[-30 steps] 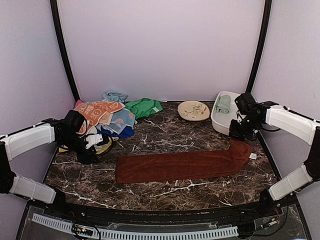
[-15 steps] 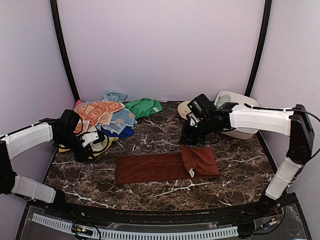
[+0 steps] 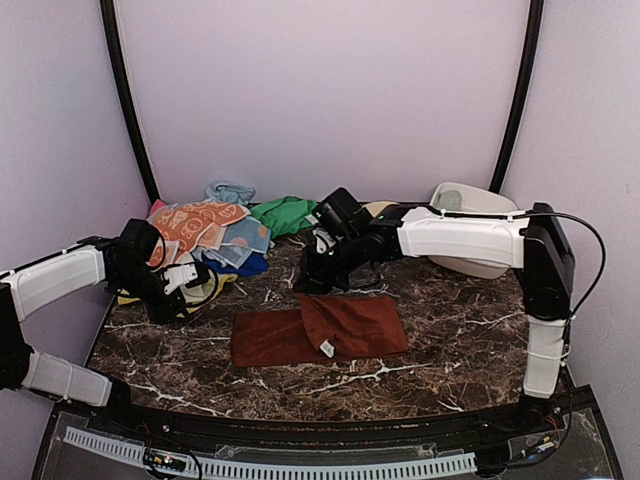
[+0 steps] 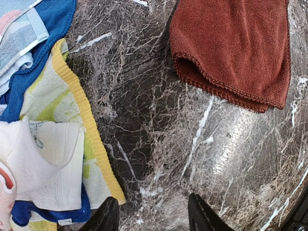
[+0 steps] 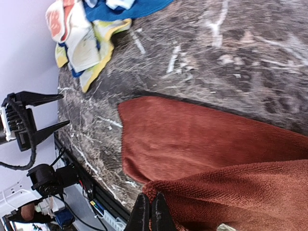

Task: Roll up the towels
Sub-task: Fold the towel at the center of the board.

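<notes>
1. Two tools work over a dark marble table [image 3: 450, 340]. The maroon towel [image 3: 350, 325] lies near the table's middle, with its right end folded back over itself so that a white tag [image 3: 327, 348] shows.
2. The right tool [image 3: 320, 270] has its fingers pressed together and pinches the folded-over layer of the maroon towel at its far corner. In the right wrist view the grip sits at the picture's bottom edge, so it seems to catch only the hem.
3. The left tool [image 3: 185, 283] is spread with nothing between its fingers. It hangs over bare table just beside a yellow-edged towel [image 4: 91, 125], apart from the maroon towel's left end.
4. A pile of coloured towels [image 3: 210, 235] lies at the far left, with a green towel [image 3: 287, 213] beside it and a white bin [image 3: 480, 265] at the far right.
</notes>
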You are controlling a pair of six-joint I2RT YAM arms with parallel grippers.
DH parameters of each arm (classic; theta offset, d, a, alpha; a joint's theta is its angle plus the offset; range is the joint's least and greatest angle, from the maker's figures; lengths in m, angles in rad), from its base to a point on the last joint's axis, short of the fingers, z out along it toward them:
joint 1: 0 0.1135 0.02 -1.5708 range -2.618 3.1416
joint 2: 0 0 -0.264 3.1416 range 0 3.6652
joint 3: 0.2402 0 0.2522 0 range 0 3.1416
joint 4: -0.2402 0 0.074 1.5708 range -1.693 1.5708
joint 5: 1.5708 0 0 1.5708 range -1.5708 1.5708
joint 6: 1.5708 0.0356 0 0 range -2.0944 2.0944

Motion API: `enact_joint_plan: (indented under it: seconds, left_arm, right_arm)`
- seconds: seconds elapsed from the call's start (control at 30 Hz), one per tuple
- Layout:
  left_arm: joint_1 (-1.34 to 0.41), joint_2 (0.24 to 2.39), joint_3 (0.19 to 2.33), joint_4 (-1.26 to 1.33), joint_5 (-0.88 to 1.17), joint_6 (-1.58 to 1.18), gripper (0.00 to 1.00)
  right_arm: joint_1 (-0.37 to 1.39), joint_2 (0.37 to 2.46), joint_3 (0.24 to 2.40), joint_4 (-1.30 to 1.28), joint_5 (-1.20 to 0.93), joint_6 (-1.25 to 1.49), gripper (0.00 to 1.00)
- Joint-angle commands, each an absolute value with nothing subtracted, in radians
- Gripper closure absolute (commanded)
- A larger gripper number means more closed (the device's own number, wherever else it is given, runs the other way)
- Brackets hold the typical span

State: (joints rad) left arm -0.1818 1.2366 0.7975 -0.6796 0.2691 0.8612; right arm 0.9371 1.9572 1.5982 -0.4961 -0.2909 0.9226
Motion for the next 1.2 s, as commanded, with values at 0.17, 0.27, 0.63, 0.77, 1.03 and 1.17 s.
enact_joint_plan:
  seconds: [0.17,0.27,0.63,0.77,1.03,1.17]
  left_arm:
    - [-0.172,1.203,0.778,-0.704,0.262,0.869,0.5]
    - [-0.169,1.204,0.775,-0.702,0.251,0.87,0.5]
    - [-0.167,1.189,0.761,-0.701,0.24,0.875,0.51]
    - [-0.163,1.184,0.759,-0.703,0.236,0.876,0.51]
    - [-0.163,1.182,0.776,-0.706,0.239,0.866,0.46]
    - [-0.162,1.183,0.789,-0.713,0.243,0.861,0.45]
  right_arm:
    - [0.992,2.056,1.73,-0.432,-0.391,0.954,1.0]
    - [1.002,2.091,1.764,-0.415,-0.413,0.965,1.0]
    - [1.017,2.215,1.875,-0.331,-0.476,1.033,1.0]
    - [1.02,2.278,1.914,-0.318,-0.472,1.058,1.0]
    - [1.013,2.439,2.011,-0.242,-0.543,1.141,0.97]
    - [1.006,2.477,2.022,-0.18,-0.555,1.159,0.96]
